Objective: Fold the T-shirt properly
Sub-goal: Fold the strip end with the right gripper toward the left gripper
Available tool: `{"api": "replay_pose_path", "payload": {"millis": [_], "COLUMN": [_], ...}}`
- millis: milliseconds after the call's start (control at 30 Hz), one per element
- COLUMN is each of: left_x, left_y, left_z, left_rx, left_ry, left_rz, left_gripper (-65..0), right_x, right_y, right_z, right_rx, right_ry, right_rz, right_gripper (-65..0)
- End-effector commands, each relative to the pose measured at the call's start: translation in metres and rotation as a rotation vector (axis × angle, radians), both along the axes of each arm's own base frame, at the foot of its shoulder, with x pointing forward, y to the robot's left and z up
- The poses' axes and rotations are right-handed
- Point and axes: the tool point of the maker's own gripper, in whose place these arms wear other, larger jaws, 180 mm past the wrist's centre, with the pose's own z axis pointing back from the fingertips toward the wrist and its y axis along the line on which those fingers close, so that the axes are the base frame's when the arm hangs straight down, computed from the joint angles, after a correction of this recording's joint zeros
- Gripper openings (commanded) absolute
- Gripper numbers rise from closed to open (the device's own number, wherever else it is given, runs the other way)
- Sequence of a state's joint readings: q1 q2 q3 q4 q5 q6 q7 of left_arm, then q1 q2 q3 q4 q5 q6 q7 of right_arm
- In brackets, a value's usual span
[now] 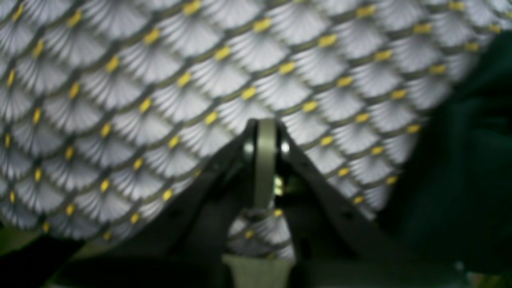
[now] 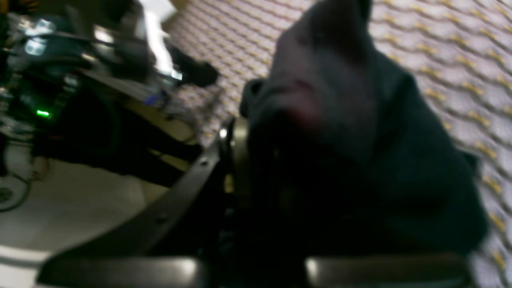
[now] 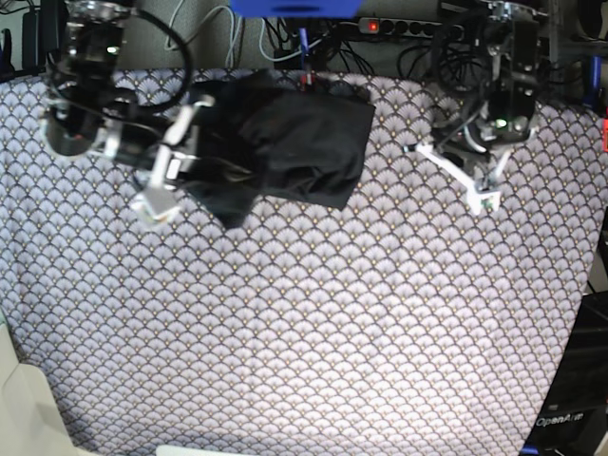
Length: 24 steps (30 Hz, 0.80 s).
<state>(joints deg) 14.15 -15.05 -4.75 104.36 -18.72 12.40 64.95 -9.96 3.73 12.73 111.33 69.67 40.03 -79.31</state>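
The black T-shirt (image 3: 294,138) lies bunched at the back of the table, left of centre. One end of it is lifted off the scallop-print tablecloth (image 3: 313,323). My right gripper (image 3: 171,190) is at the shirt's left edge, shut on a fold of it. In the right wrist view the dark T-shirt (image 2: 352,132) drapes over the right gripper (image 2: 256,136) and hides one finger. My left gripper (image 3: 484,198) hovers over bare tablecloth to the right of the shirt, shut and empty. In the left wrist view the left gripper (image 1: 265,128) has its fingers pressed together, with dark cloth (image 1: 464,160) at the right edge.
Cables and a power strip (image 3: 399,26) run along the far edge of the table. The tablecloth's front edge falls away at the lower left (image 3: 38,399). Electronics with a green light (image 2: 42,113) sit on my left arm.
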Motion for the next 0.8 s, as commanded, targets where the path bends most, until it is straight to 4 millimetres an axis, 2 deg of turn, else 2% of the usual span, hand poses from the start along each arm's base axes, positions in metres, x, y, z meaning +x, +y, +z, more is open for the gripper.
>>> {"api": "replay_pose_path", "payload": {"millis": [0,200,300,533,633,767], "left_x": [0.007,-0.003,-0.009,-0.009,-0.008,-0.007], "left_y": [0.011,0.041,0.051,0.050,0.050,0.048], "left_z": [0.010,0.010,0.010,0.015,0.016,0.017], "left_rx": [0.017,0.043,0.054,0.059,0.059,0.058], "left_ry": [-0.041,-0.034,-0.026,-0.037,-0.042,-0.047], "left_rz": [0.022,0.107,0.125,0.116,0.115,0.111], "left_gripper": [-65.0,-65.0,-65.0,-65.0,-65.0,-65.0], "right_x": [0.005,-0.003,-0.006,-0.003,0.004,0.009], "right_y": [0.010,0.045,0.057,0.078,0.087,0.091], "right_z": [0.021,0.032,0.017,-0.014,-0.011,-0.020], "right_rx": [0.077,0.154,0.139,0.137,0.153,0.153], "right_ry": [-0.057,-0.070,-0.031,0.065,0.052,0.083], "right_rz": [0.017,0.099,0.120,0.165,0.184,0.195], "right_gripper": [-65.0,-65.0,-65.0,-65.0,-65.0,-65.0]}}
